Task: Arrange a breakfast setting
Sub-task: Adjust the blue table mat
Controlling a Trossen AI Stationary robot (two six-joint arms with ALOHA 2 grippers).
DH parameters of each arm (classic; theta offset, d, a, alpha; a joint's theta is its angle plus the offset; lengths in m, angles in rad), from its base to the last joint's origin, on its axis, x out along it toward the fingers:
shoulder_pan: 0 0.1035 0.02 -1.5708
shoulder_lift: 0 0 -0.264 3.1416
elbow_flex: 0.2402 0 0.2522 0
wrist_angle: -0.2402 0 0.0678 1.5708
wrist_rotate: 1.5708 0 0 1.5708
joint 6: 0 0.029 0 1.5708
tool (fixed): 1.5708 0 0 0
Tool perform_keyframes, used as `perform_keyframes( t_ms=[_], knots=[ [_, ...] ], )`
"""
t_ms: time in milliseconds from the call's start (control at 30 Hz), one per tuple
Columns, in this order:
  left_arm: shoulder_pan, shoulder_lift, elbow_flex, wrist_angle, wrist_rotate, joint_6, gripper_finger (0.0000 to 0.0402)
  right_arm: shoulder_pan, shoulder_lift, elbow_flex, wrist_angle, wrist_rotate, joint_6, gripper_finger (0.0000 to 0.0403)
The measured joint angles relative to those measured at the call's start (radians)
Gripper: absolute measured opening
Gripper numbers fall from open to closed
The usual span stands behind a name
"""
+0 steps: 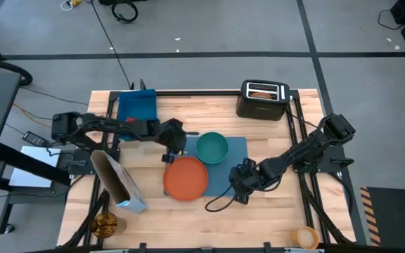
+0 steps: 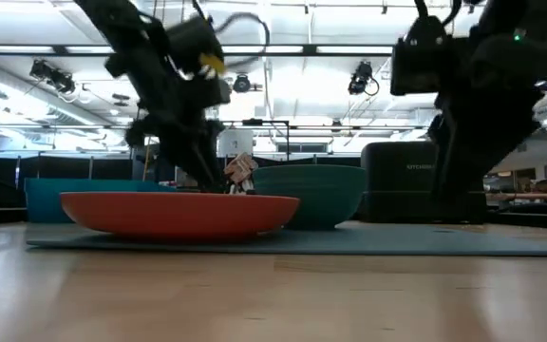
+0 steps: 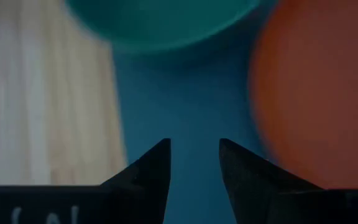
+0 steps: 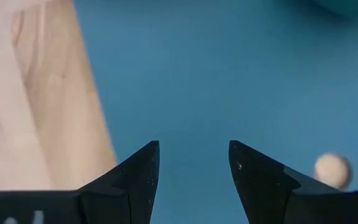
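Note:
The blue placemat point(image 1: 232, 163) lies flat at the table's middle. The teal bowl point(image 1: 211, 147) stands on its far middle part, and the orange plate point(image 1: 185, 178) rests on its near left corner. My left gripper point(image 1: 169, 156) is open and empty, low over the placemat point(image 3: 185, 106) between the bowl point(image 3: 160, 22) and the plate point(image 3: 319, 93). My right gripper point(image 1: 239, 184) is open and empty, low over the placemat's near right part point(image 4: 229, 81). The cereal box point(image 1: 118, 184) stands at the near left. The apple and the spoon are out of view.
A black toaster point(image 1: 262, 100) holding bread stands at the far right, and a deep blue bin point(image 1: 136, 107) at the far left. A round brown thing point(image 1: 105, 224) sits at the near left corner and a small orange cup point(image 1: 306, 237) at the near right. A black cable point(image 1: 220, 204) loops beside the plate.

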Motion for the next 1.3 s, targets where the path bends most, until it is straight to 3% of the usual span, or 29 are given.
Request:
perform_keyframes(
  t_ms=[267,600,967,1167,1300],
  knots=[
    [0.087,0.121,0.0,0.017,-0.039,0.001,0.0144,0.0,0.0,-0.068,0.072,0.015,-0.063,0.02],
    [0.06,0.159,0.004,-0.044,-0.041,0.0,0.0144,-0.021,0.0,-0.095,0.041,0.003,-0.097,0.02],
    [0.042,0.146,0.003,-0.081,-0.061,0.008,0.0144,-0.025,-0.002,-0.022,-0.169,0.002,-0.117,0.02],
    [0.047,0.146,0.003,-0.074,-0.063,0.012,0.0144,-0.027,-0.002,-0.021,-0.375,-0.015,-0.1,0.02],
    [0.047,0.13,0.019,-0.097,-0.086,0.015,0.0144,-0.047,-0.012,-0.011,-0.386,-0.003,-0.103,0.02]
  ],
)
